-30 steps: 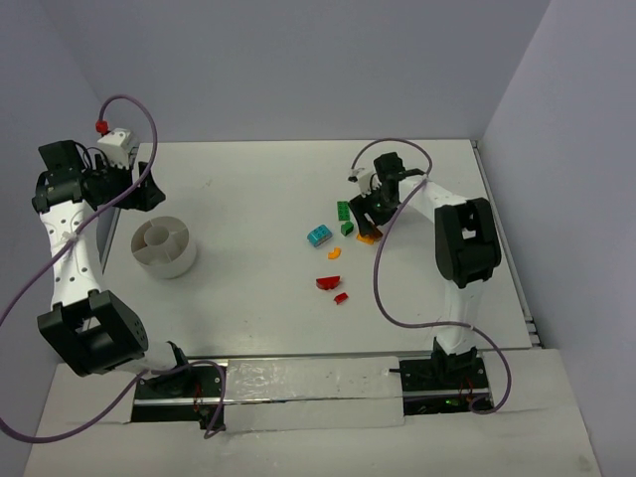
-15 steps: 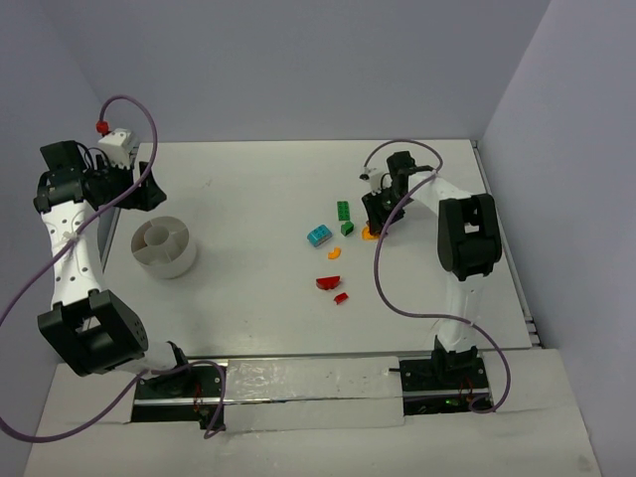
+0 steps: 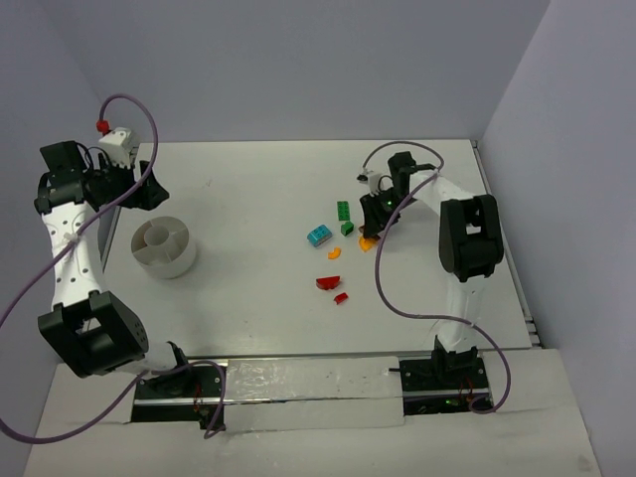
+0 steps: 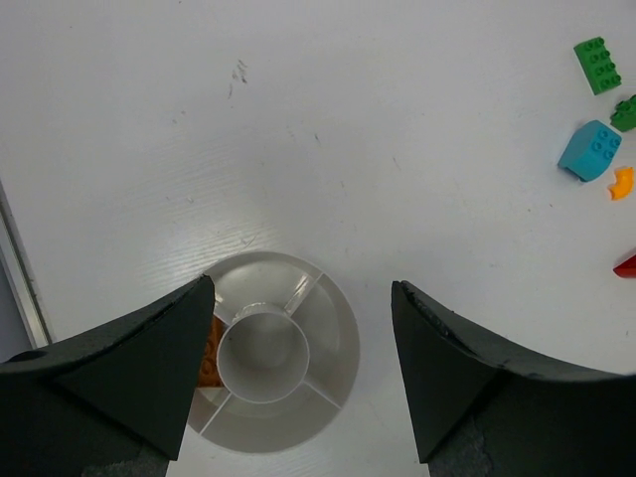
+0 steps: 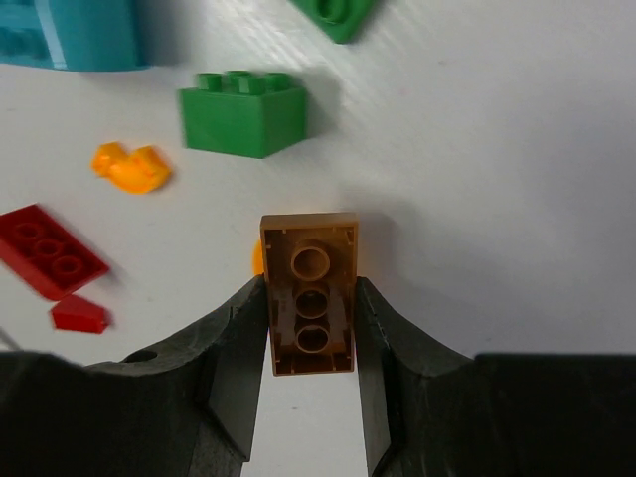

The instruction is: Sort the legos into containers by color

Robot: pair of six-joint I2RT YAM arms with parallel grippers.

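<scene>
My right gripper [image 5: 308, 288] is shut on a brown brick [image 5: 308, 293], hollow underside toward the camera, close over the table. In the top view that gripper [image 3: 376, 221] sits at the right end of the lego cluster, with a separate orange piece [image 3: 369, 240] showing below it. Around it lie a green brick [image 5: 243, 121], a cyan brick [image 5: 75, 35], a curved orange piece [image 5: 132, 167] and a red plate [image 5: 52, 263]. My left gripper [image 4: 300, 288] hangs open over the white divided bowl [image 4: 343, 328], holding nothing. A brown brick [image 4: 210, 350] lies in the bowl's left compartment.
The bowl [image 3: 184, 260] stands at the left of the table, far from the legos. A flat green brick [image 3: 343, 210] and a small red piece [image 3: 341, 298] mark the cluster's far and near ends. Walls close the table behind and at the right.
My right gripper's fingers have closed on the brown brick and the wrist has shifted slightly. The left arm and the bowl have not moved.
</scene>
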